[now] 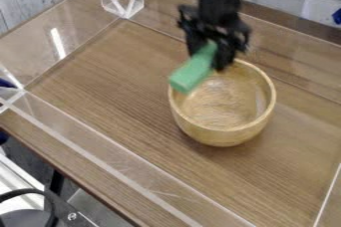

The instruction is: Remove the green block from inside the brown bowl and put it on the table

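Note:
My gripper [210,54] points down and is shut on the upper end of the green block [192,71]. The block hangs tilted in the air, over the left rim of the brown bowl [222,104]. Nothing lies inside the bowl, whose pale wooden inside shows. The bowl stands on the table [107,92], right of centre. The black arm rises from the gripper toward the top of the view.
Low clear acrylic walls [54,42] edge the tabletop on all sides. A clear bracket [123,2] stands at the far corner. Bare wood stretches to the left and in front of the bowl.

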`<state>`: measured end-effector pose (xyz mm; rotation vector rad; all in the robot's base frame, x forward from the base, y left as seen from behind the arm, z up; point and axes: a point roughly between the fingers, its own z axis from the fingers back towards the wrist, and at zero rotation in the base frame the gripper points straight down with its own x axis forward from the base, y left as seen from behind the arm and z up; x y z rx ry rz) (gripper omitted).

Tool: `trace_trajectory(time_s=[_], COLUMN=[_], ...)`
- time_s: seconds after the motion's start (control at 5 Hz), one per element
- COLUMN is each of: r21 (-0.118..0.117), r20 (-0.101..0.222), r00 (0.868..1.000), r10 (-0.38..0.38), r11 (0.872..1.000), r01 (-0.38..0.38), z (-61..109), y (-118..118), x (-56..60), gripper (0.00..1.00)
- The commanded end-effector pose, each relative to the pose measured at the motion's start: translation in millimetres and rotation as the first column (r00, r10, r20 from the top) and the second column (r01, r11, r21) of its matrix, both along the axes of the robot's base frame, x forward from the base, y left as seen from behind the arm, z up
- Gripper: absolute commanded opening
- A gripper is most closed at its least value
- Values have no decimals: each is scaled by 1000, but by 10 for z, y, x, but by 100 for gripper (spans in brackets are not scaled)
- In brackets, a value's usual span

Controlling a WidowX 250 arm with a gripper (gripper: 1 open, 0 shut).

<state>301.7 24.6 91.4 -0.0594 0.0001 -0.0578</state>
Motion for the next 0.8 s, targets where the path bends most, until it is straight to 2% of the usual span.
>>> trace_trajectory(time_s=[0.0,0.2,0.4,0.6], r21=[17,24,37,37], r20=[99,104,81,60], r00=[993,986,985,990], r10=[63,127,150,124], r11=[998,991,987,991], r01=[-65,-130,-154,-126], z=[303,321,200,139], y=[434,767,914,838], x=[140,249,122,-12], gripper=[0,0,0,0])
